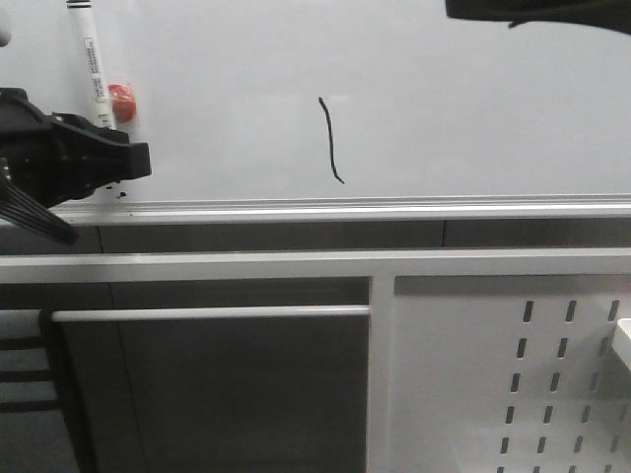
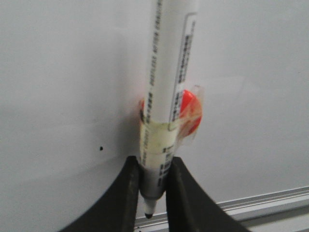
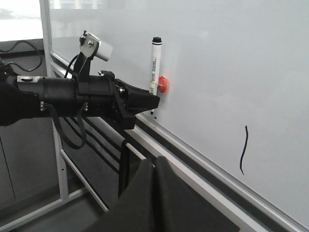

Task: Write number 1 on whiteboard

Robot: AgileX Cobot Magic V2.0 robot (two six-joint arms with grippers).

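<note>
**A:** Where is the number 1 (image 1: 330,140)?

**B:** On the whiteboard (image 1: 473,108), roughly midway along its width and close above the bottom edge. It is a thin black stroke, a little wavy, running top to bottom with a small hook at its lower end. The hook stops just short of the silver edge rail (image 1: 394,209).

**A:** And the marker (image 1: 95,64)?

**B:** Near the board's lower left corner, well apart from the stroke. It stands upright against the board, cap end up, black tip down, just above the rail. A red round magnet (image 1: 122,101) is taped to its barrel and sits against the board.

**A:** Is anything holding it?

**B:** Yes. The left gripper (image 2: 153,193) has its two black fingers (image 2: 126,193) closed around the lower barrel, one on each side, the tip poking out below them. A few tiny black dots mark the board near that spot.

**A:** The right gripper (image 3: 154,166)?

**B:** Away from the board, holding nothing. Its fingers are pressed together with no gap visible in the right wrist view.

**A:** Below the board?

**B:** A white frame, with a perforated metal panel (image 1: 552,394) at the lower right.
</note>
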